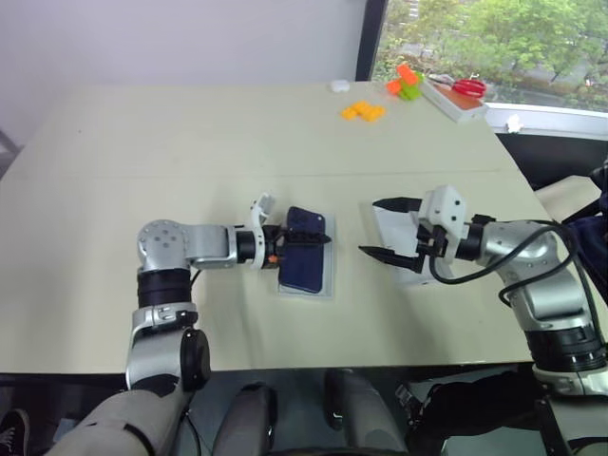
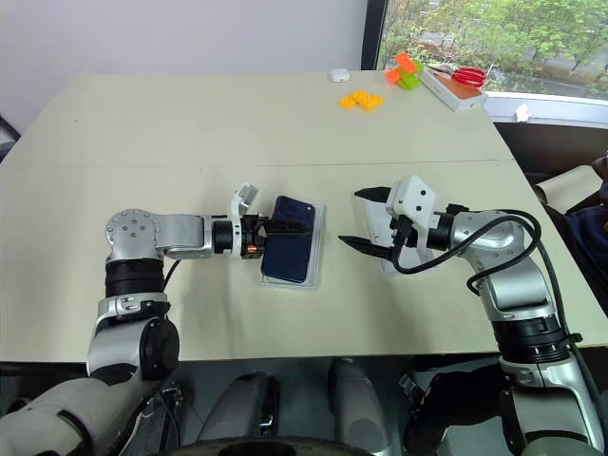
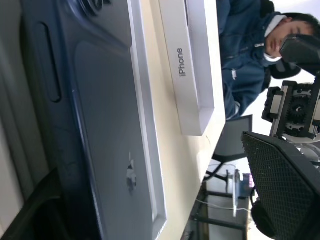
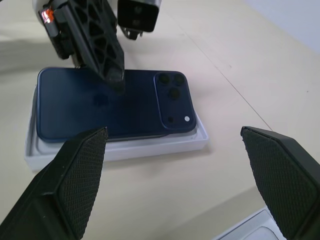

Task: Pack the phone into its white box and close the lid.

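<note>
The phone (image 4: 107, 102) lies in the white box (image 4: 120, 150), near the middle of the head pictures, back side up. It does not look all the way down yet; one long edge seems to ride on the rim. Your left gripper (image 2: 282, 229) is over the phone with its fingers wide apart, and it holds nothing. One black finger (image 4: 100, 42) reaches over the phone's back; you cannot tell if it touches.

So press softly on the high edge until the phone sits flat. Push straight down, not sideways, or the box may slide.

The lid (image 3: 187, 70) lies just right of the box, open side up, with its printed side wall showing. Your right gripper (image 1: 385, 228) hovers above it, fingers spread wide and empty. Next you will likely need to grab the lid by its long edges and flip it over the box.

The table (image 1: 171, 142) is pale and smooth, so things can slip. In the upper right of the head pictures are orange toy bricks (image 1: 363, 111), green and orange bricks (image 1: 407, 84) and red scissors (image 1: 465, 87) on a flat box. A window with green trees is behind them. A person in a dark jacket (image 3: 245, 55) sits past the table.
</note>
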Motion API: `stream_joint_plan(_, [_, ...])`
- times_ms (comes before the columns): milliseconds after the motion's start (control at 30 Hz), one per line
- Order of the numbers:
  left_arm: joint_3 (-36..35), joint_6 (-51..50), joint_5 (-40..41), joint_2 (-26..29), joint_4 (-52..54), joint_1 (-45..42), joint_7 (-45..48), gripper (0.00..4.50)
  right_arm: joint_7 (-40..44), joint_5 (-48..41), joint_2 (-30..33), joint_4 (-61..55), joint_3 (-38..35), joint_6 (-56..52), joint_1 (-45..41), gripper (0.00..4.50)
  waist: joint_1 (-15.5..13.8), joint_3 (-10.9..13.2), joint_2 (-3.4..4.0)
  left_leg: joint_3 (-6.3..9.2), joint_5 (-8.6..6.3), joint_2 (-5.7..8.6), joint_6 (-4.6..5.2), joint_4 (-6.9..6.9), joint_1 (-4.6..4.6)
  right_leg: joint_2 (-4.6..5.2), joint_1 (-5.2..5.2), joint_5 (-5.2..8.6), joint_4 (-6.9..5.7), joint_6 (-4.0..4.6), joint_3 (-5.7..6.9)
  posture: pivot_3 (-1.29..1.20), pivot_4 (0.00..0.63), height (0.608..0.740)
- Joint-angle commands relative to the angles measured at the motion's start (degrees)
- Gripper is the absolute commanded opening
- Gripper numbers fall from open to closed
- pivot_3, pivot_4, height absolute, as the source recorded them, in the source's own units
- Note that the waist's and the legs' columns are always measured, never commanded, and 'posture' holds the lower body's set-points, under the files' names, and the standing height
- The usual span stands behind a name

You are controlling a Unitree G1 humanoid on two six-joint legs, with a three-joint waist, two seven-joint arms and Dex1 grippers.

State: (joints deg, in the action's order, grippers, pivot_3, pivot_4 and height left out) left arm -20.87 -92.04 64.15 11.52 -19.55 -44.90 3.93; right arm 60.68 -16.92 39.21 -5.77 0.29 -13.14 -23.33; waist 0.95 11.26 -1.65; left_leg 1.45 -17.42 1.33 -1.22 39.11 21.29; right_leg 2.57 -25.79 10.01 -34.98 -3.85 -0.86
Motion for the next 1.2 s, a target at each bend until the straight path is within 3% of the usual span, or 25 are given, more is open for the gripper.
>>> stream_joint_plan(33, [1.45,-0.46,0.91,1.26,2.18,-1.17,1.73,4.39,-0.58,-0.02,-0.38,-0.29,-0.08,1.2,-1.94,4.5,-0.12,0.0,0.0,0.0,0.0,-0.01,0.0,0.0,0.01,0.01,0.0,0.0,0.0,0.0,0.0,0.0,0.15,0.74])
stream_joint_plan(567, [7.04,-0.46,11.81,8.78,7.79,0.06,0.26,4.39,-1.37,-0.04,-0.66,0.36,1.02,2.3,-2.25,4.5,-0.19,0.0,0.0,0.04,0.0,-0.01,0.0,0.0,0.03,0.09,0.0,0.0,0.0,0.0,0.01,0.0,0.15,0.74])
stream_joint_plan(1200, [7.14,-0.46,17.91,16.7,11.11,3.88,-3.05,4.39,-1.62,0.51,-1.24,0.83,1.8,2.76,-3.03,4.5,-0.17,0.0,0.0,0.05,0.0,-0.01,0.0,0.0,0.02,0.09,0.0,0.0,-0.01,0.01,0.01,0.0,0.15,0.74])
